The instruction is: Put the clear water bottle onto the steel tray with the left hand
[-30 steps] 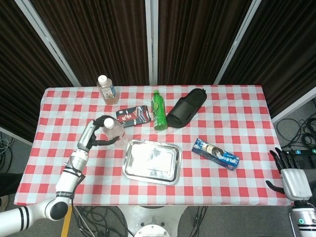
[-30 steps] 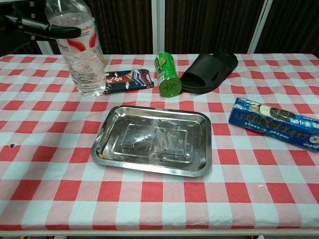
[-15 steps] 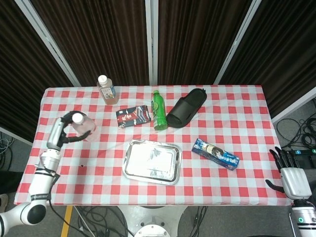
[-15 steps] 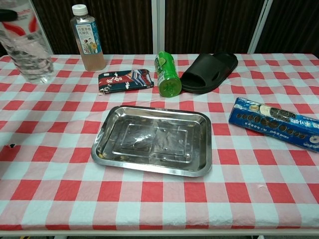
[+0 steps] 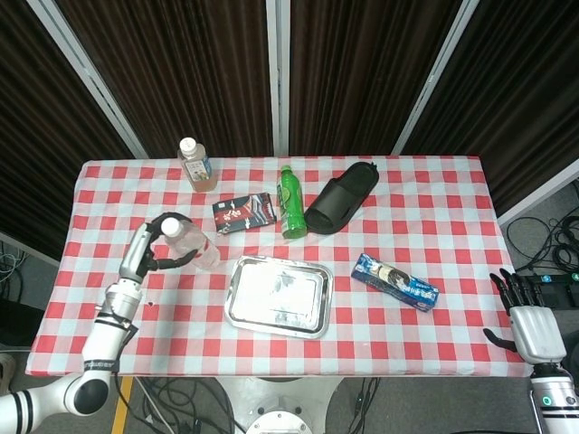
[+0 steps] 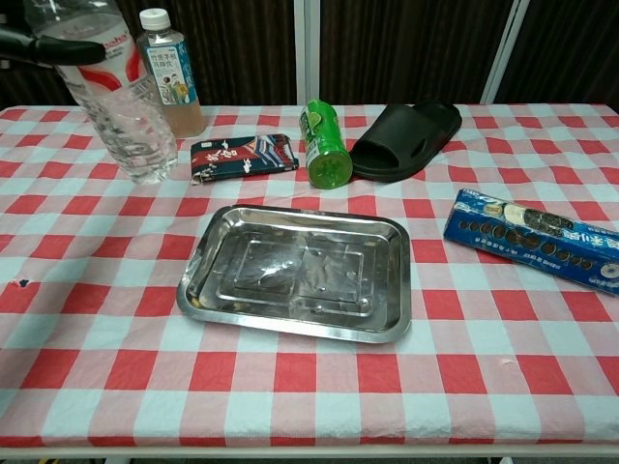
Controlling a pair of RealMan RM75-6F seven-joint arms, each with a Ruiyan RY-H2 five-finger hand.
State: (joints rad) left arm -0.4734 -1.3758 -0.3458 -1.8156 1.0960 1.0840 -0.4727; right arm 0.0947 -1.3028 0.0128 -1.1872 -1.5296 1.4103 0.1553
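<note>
The clear water bottle (image 5: pixel 190 244) (image 6: pixel 116 97) has a white cap and a red-and-white label. It tilts, its top leaning left, left of the steel tray (image 5: pixel 279 296) (image 6: pixel 300 271). My left hand (image 5: pixel 149 255) grips it around the upper body; in the chest view only dark fingers (image 6: pixel 48 46) show across the bottle's shoulder. The tray lies bare at the table's middle front, a short gap right of the bottle. My right hand (image 5: pixel 529 321) hangs off the table's right edge, fingers spread, holding nothing.
A tea bottle (image 5: pixel 195 165) (image 6: pixel 169 72) stands at the back left. A dark packet (image 5: pixel 244 212) (image 6: pixel 242 157), a lying green bottle (image 5: pixel 289 201) (image 6: pixel 326 145) and a black slipper (image 5: pixel 344 196) (image 6: pixel 406 140) line up behind the tray. A blue biscuit pack (image 5: pixel 395 278) (image 6: pixel 537 242) lies to its right.
The left hand swung the bottle far left half a second ago, and has since brought it back right toward the tray, now tilted. The right hand has stayed put.
</note>
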